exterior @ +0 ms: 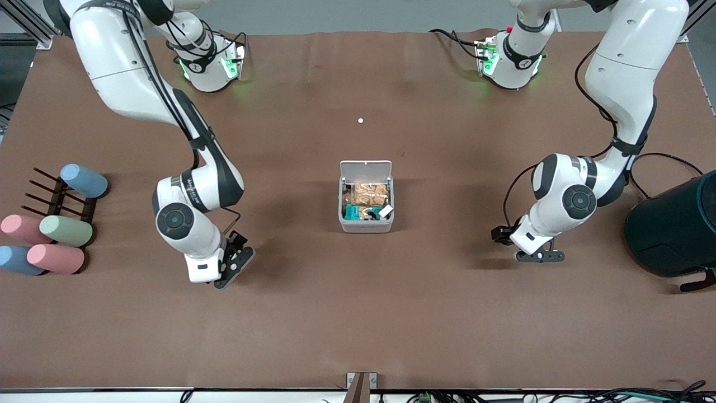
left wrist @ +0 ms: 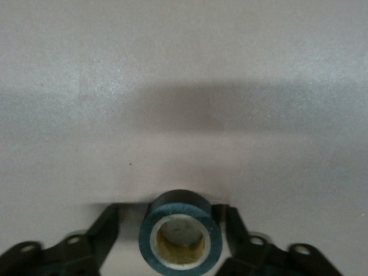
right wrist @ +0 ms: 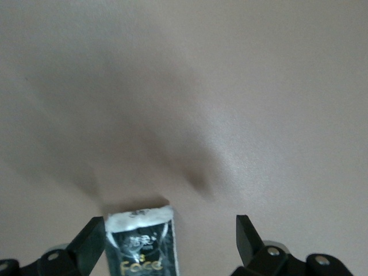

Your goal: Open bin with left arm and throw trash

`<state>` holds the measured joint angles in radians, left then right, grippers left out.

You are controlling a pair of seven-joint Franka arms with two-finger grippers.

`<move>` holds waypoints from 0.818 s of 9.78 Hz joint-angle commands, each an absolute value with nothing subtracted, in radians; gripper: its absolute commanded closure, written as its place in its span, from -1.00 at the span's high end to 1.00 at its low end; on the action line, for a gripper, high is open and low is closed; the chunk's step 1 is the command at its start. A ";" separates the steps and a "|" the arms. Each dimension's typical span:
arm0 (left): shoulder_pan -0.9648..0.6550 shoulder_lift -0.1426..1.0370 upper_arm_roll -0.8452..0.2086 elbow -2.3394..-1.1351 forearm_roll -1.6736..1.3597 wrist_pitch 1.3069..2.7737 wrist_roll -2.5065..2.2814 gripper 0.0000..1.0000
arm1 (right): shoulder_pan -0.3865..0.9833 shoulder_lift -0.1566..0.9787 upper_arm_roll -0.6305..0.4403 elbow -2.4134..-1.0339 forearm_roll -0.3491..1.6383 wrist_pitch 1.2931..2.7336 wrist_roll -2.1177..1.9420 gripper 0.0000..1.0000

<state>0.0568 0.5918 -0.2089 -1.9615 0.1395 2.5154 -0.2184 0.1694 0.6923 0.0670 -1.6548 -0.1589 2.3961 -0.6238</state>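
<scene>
Grippers sit low over the brown table (exterior: 358,324) on either side of the bin: the right gripper (exterior: 232,268), toward the right arm's end, has its fingers spread wide with a black-and-silver foil wrapper (right wrist: 142,241) lying against one finger, and the left gripper (exterior: 540,256), toward the left arm's end, brackets a small black tape ring (left wrist: 180,237) between parted fingers. Midway between them and farther from the front camera, the white-grey bin (exterior: 366,224) stands with its lid (exterior: 366,167) flipped up, wrappers packed inside. Farthest out, a tiny white speck (exterior: 360,120) rests alone on the cloth.
</scene>
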 commanded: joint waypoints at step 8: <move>0.049 0.540 -0.360 -1.685 0.121 2.023 -0.349 -0.80 | 0.129 0.675 0.092 -1.787 -0.163 2.447 -0.712 -0.16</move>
<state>0.0522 0.5540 -0.3235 -1.7736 0.1311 2.1470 -0.3013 0.1475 0.6916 0.0845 -1.7626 -0.1582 2.4432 -0.7026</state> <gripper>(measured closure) 0.458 0.273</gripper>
